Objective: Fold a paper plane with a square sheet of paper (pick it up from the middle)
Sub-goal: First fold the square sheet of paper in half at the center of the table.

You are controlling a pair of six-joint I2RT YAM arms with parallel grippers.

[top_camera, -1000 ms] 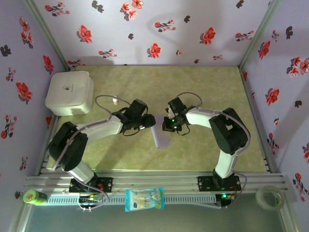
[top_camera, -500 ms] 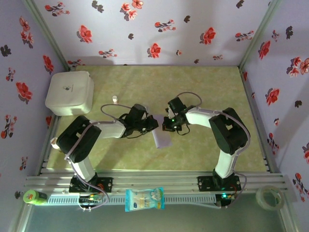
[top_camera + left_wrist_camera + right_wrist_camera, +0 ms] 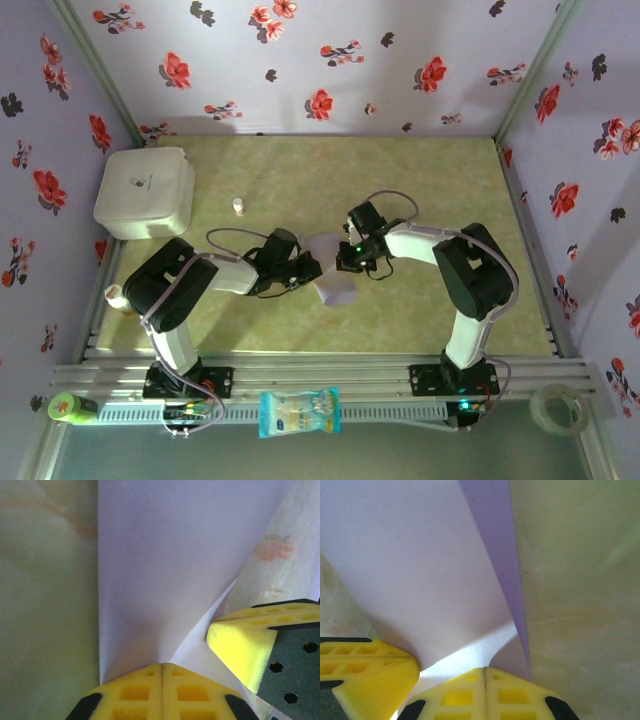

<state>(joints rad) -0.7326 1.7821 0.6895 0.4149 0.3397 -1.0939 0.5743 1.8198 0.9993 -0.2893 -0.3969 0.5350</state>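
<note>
The pale-lilac square sheet of paper sits mid-table between the two grippers, bent and lifted at its far end. My left gripper is shut on its left edge. In the left wrist view its yellow jaws meet with the sheet fanning out from them, and a right fingertip shows close by. My right gripper is shut on the sheet's right edge. In the right wrist view its jaws pinch the paper, beside a left fingertip.
A white rounded box stands at the back left, with a small white cylinder near it. On the front rail lie a blue-and-white packet, a green object and a tape roll. Floral walls enclose the green table.
The left gripper has closed on the sheet's left edge and its arm has swung lower and nearer. The paper has gone from a narrow flat strip to a wider, raised shape. The right gripper stayed put.
</note>
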